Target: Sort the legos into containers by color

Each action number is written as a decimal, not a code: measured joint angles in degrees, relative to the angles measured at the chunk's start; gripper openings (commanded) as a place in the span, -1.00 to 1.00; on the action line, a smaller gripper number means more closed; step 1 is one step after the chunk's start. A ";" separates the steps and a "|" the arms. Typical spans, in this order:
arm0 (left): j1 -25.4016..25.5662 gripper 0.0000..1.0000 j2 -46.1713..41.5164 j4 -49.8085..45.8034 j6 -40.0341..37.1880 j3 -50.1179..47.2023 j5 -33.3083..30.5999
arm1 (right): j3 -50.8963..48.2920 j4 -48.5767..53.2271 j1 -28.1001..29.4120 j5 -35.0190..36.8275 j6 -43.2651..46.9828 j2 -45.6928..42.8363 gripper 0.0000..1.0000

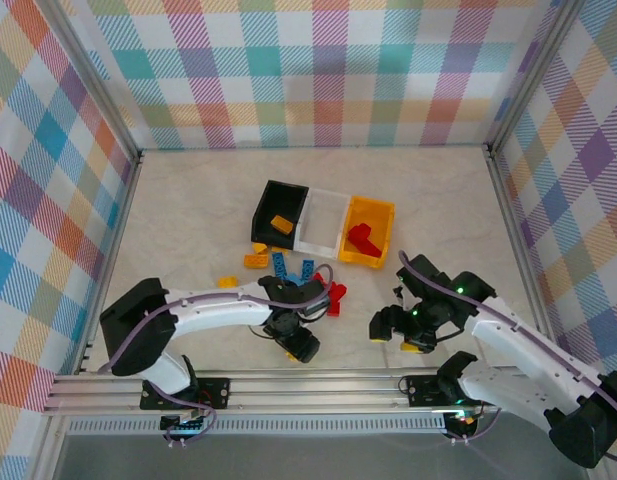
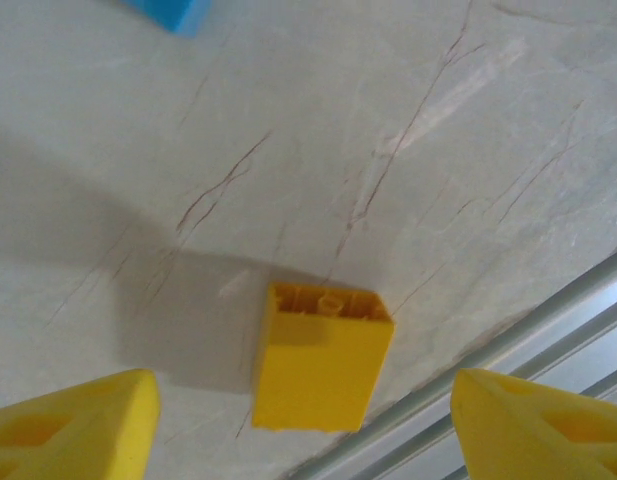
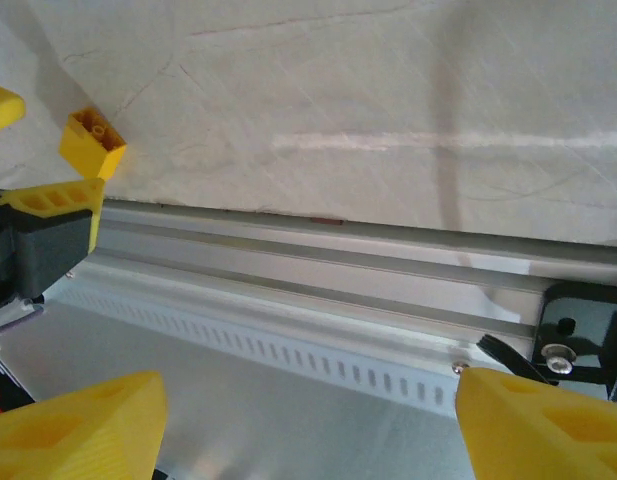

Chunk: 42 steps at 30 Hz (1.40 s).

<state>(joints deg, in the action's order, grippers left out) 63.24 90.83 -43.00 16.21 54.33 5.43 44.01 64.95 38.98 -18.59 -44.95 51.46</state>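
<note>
Tabletop [image 2: 408, 120]: yellow lego [image 2: 323, 360] between spread left gripper [image 2: 306, 425] jaws.

No legible text or markings anywhere

From here I see a cream tabletop [image 2: 468, 120] veined in faint reddish-brown, and walls [image 1: 328, 70] of pastel plaid. Black bin [image 1: 261, 214], white bin [image 1: 326, 225], yellow-orange bin [image 1: 380, 222]. Red brick [image 1: 363, 238] in the yellow-orange; orange brick [image 1: 281, 224] in the black. Under my left wrist a yellow brick [image 2: 318, 357]; the blue corner [image 2: 173, 12] above it is probably another brick.
</note>
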 measured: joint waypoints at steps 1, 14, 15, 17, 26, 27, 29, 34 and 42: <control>0.02 0.50 0.61 0.39 -0.04 0.07 0.02 | 0.00 0.09 0.00 0.15 -0.28 -0.04 0.54; 0.11 0.41 2.38 2.56 0.02 -0.55 1.57 | -1.99 -4.81 0.00 5.11 -7.02 0.11 0.58; 0.15 0.41 2.36 2.51 0.04 -0.79 1.75 | -2.60 -4.96 0.00 5.09 -7.48 -0.07 0.58; 0.26 0.41 2.27 2.47 0.17 -1.51 2.05 | -3.34 -5.27 0.00 5.09 -8.24 0.04 0.59; 0.50 0.32 0.07 1.18 0.72 -4.44 2.03 | -3.52 -7.69 0.00 5.09 -8.66 2.54 0.59; 0.50 0.28 0.07 1.22 0.83 -4.44 1.99 | -3.52 -7.89 0.00 5.09 -8.66 2.71 0.59; 0.50 0.24 0.11 1.20 1.05 -4.44 1.66 | -3.52 -8.37 0.00 5.09 -8.66 2.82 0.58; 0.48 0.05 0.63 1.09 1.81 -4.35 0.55 | -3.52 -8.98 0.00 5.09 -9.05 2.82 0.57; 0.48 -0.28 0.94 0.31 2.21 -4.13 -1.27 | -3.52 -9.81 0.00 5.11 -9.75 2.82 0.55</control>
<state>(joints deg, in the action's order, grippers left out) 63.72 91.77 -42.70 18.41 50.19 4.16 40.49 55.13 38.98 -13.47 -54.70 54.28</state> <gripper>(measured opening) 0.392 0.777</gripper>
